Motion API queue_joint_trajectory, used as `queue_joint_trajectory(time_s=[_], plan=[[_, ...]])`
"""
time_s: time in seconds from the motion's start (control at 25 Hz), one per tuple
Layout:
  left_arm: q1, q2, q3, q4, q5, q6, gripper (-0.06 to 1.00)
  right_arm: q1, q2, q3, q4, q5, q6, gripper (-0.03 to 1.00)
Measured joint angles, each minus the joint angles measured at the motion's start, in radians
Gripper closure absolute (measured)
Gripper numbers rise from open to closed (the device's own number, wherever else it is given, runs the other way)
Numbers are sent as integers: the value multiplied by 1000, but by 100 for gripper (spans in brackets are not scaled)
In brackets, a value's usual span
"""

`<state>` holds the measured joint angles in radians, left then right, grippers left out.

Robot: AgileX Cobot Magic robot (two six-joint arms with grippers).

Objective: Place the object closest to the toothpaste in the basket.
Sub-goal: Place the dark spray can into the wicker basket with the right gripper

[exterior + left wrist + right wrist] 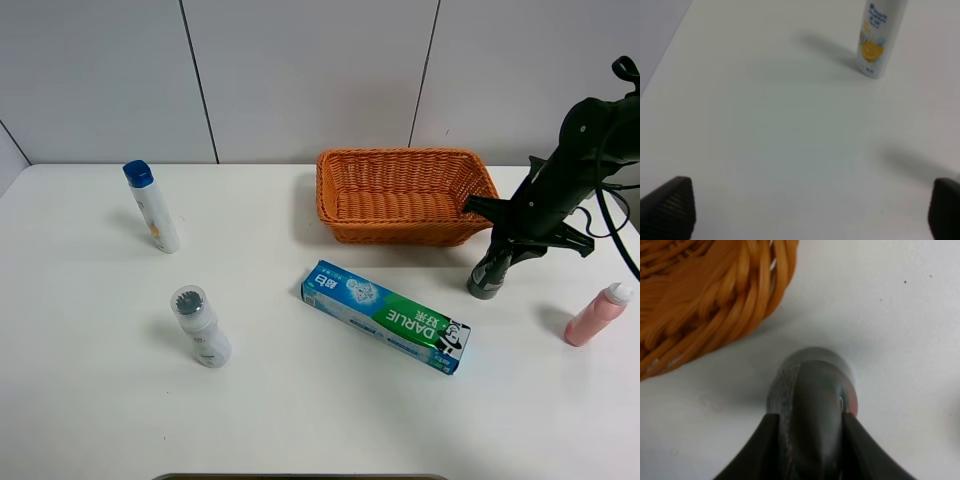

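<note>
Matte black arm (585, 135), looped black cable (603, 205), ribbed jaws.

Orange woven basket (405, 195); toothpaste box (385, 315) blue-green-white; dark grey bottle (488, 278) at its 2 o'clock; pink bottle (595, 318), white cap; blue-capped white bottle (155, 212); white table (300, 420).

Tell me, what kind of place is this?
Probably a robot test lab, not a home: a white table against plain panelled walls, a toothpaste box and wicker basket spaced out on it, and the right gripper holding a dark bottle.
</note>
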<state>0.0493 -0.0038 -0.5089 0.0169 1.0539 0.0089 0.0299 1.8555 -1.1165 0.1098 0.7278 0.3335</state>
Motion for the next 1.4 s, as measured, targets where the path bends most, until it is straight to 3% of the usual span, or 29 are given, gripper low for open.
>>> queue_joint_trajectory(time_s=[0.8, 1.4], plan=[[0, 0, 0, 0, 0, 0, 0, 0, -27, 0, -5, 36, -33, 69], [0, 0, 0, 0, 0, 0, 0, 10, -389, 0, -10, 82, -123, 69]])
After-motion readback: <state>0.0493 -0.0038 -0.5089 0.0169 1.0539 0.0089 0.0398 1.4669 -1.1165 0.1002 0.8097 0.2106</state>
